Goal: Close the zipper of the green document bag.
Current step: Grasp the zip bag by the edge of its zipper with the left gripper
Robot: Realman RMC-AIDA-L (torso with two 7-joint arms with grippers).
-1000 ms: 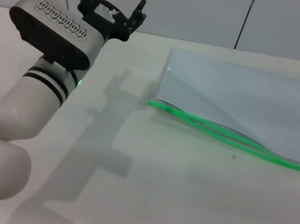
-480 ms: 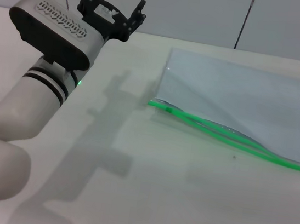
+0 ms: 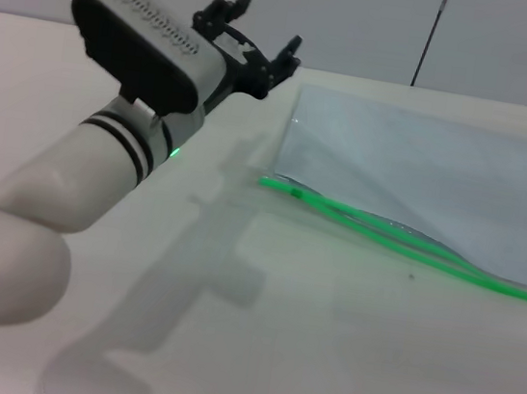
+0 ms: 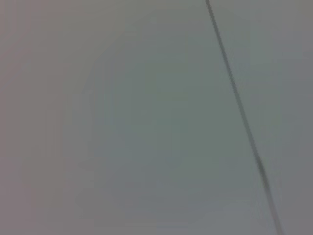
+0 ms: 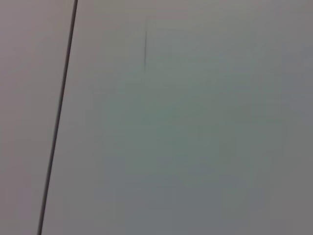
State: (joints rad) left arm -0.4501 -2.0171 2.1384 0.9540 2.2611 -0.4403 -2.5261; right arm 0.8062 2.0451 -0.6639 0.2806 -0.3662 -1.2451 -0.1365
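Note:
The green document bag [image 3: 413, 168] lies flat on the white table [image 3: 320, 360], right of centre in the head view. Its zipper [image 3: 321, 203] runs along the edge nearest me, and the two green strips part toward the right, so the mouth gapes there. A small slider [image 3: 295, 192] sits near the strip's left end. My left gripper [image 3: 256, 36] hovers open above the table, just left of the bag's far left corner, with nothing between its fingers. Neither wrist view shows the bag. The right gripper is out of view.
A pale wall with vertical panel seams [image 3: 427, 44] rises behind the table. Both wrist views show only a plain grey surface with a dark seam [image 4: 239, 107] [image 5: 58, 117]. The left arm's shadow [image 3: 206, 267] falls across the table's middle.
My left arm has swung right and toward the bag; its gripper now sits close to the bag's far left corner, still open. The bag has not moved.

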